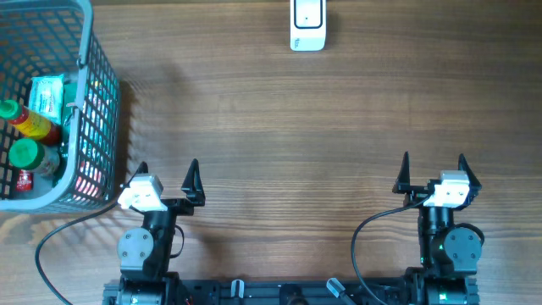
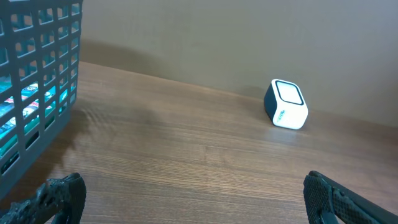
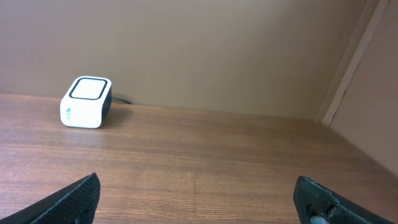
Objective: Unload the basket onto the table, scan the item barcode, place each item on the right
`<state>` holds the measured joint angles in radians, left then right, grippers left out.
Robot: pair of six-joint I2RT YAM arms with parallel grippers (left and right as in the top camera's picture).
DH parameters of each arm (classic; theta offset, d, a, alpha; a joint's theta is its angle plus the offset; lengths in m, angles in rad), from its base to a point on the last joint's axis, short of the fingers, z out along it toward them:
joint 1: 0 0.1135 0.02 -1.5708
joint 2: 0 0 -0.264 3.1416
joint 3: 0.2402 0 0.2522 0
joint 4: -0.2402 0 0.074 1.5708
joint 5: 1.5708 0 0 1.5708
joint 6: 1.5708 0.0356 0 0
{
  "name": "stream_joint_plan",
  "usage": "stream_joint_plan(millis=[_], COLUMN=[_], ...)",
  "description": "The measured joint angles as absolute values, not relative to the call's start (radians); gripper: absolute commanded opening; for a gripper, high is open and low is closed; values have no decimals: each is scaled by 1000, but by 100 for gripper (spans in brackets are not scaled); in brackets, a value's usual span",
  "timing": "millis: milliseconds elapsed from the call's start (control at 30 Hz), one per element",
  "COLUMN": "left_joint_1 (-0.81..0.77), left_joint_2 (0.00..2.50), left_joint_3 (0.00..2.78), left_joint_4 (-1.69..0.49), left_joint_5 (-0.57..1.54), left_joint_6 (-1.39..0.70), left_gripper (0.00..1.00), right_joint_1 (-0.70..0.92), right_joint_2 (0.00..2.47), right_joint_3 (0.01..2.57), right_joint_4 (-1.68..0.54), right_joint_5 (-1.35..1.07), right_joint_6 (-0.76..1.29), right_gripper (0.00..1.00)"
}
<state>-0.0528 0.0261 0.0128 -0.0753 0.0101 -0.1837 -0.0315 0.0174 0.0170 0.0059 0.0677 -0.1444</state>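
One wide wooden table (image 1: 271, 127) fills the overhead view. At its far left stands a grey plastic mesh basket (image 1: 100, 127), partly cut off by the picture's edge. Along the near edge sit two robot arms. The left gripper (image 1: 167, 167) rests just beside the basket's near corner, its fingers spread wide and holding nothing. The right gripper (image 1: 434, 161) sits well apart on the right side, its fingers likewise spread wide and empty. A small white barcode scanner (image 1: 307, 24) with a dark body stands at the far edge of the table, near the middle, well apart from both grippers. The items to scan lie inside the basket: a teal packet (image 1: 47, 95) and two green-capped bottles (image 1: 25, 152), one with a red and yellow label.
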Motion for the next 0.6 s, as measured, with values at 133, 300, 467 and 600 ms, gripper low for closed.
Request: stream_joint_plan(millis=[133, 300, 467, 600], left_joint_1=[-53, -53, -53, -53], left_joint_2=[26, 26, 26, 26], left_joint_3=[13, 13, 13, 12], left_joint_4=[-75, -75, -73, -70], left_joint_5=[10, 10, 9, -10], left_joint_6=[-184, -184, -184, -184], left_gripper=[100, 100, 100, 100], right_joint_1=[-31, -31, -31, -31], right_joint_2=[17, 17, 17, 17], right_joint_3=[17, 17, 17, 17], right_joint_4=[6, 6, 6, 6], right_joint_5=[68, 68, 68, 68], right_joint_6=[-144, -144, -144, -144], right_gripper=[100, 100, 100, 100])
